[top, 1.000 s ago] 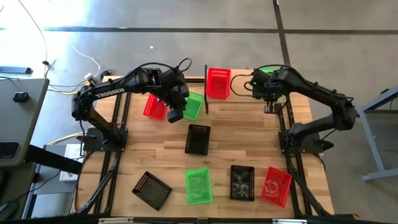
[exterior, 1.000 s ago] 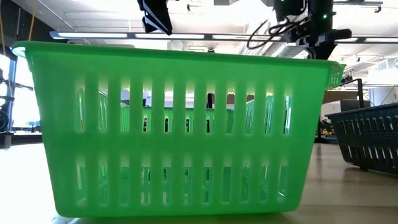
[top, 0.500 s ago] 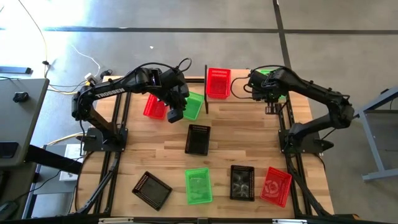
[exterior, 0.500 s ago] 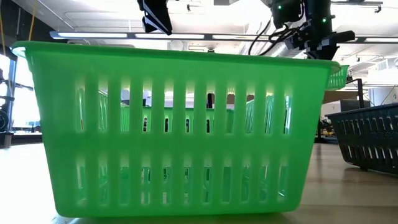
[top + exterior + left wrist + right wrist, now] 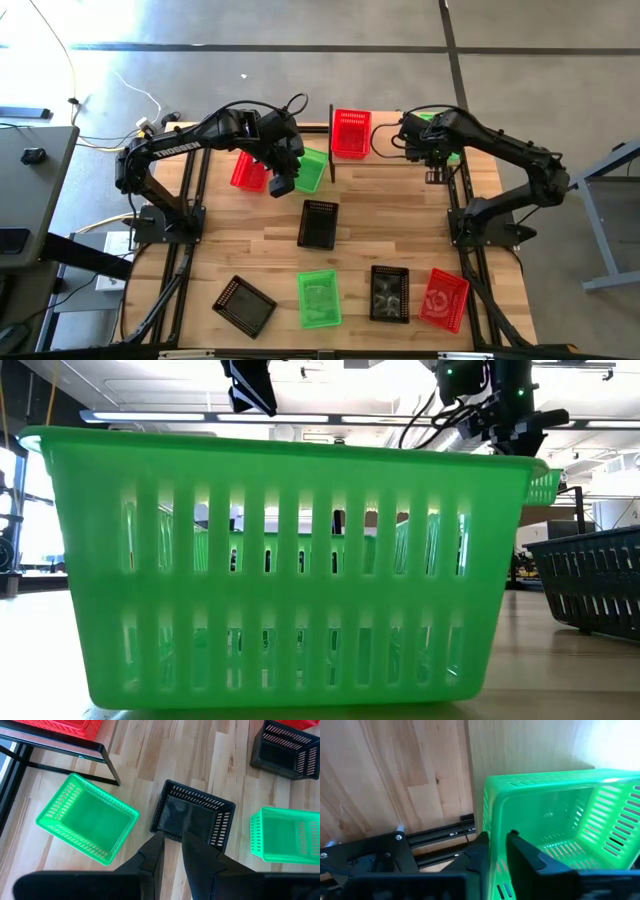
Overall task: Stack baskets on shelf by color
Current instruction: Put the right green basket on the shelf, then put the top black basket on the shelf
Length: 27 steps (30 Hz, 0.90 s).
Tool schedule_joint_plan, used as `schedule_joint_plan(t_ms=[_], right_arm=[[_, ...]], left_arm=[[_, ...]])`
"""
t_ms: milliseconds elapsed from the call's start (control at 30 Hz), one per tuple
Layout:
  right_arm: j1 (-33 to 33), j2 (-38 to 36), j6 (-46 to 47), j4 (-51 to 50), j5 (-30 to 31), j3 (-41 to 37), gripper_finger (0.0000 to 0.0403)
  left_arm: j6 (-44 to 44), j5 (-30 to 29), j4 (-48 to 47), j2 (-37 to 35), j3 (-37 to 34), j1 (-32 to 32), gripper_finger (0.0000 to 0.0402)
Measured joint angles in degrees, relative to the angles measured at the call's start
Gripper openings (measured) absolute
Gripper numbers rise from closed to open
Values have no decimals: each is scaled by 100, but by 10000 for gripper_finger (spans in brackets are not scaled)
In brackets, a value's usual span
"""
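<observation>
My right gripper (image 5: 428, 140) is letting go of a green basket (image 5: 432, 115) on the right part of the shelf (image 5: 385, 158). A red basket (image 5: 350, 133) stands on the shelf's left end. My left gripper (image 5: 282, 183) hovers above the table with its fingers a narrow gap apart and empty, between a red basket (image 5: 248, 170) and a green basket (image 5: 310, 170). In the left wrist view its fingers (image 5: 172, 845) point down at a black basket (image 5: 192, 815). Several more baskets sit on their bases near the table's near edge. My right gripper (image 5: 495, 847) is opening around one wall of the green basket just below its rim (image 5: 492, 815), with one finger (image 5: 525, 855) inside the basket and the other outside. The basket rests on the light-wood board (image 5: 530, 745).
Along the near edge stand a black basket (image 5: 243, 303), a green basket (image 5: 319, 298), a black basket (image 5: 390, 293) and a red basket (image 5: 444, 298). The green one fills the low view (image 5: 280, 570). The shelf's black leg (image 5: 110, 770) stands beside the left-hand green basket.
My right gripper has begun to let go of the green basket on the shelf, and a corner of the basket now shows beside it in the low view. The left arm has kept still.
</observation>
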Motion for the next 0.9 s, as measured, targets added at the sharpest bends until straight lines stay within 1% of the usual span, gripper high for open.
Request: schedule_joint_plan(t_ms=[133,300,567,900], right_arm=[[0,0,2,-1,95,0,82],[0,-23,210,-155,95,0,97],[3,-200,542,-225,98,0,99],[4,-644,1249,-351,61,4,99]], left_arm=[[0,0,0,0,-1,0,60],[0,0,0,0,0,0,60],[0,0,0,0,0,1,60],[0,2,-33,0,-1,0,60]])
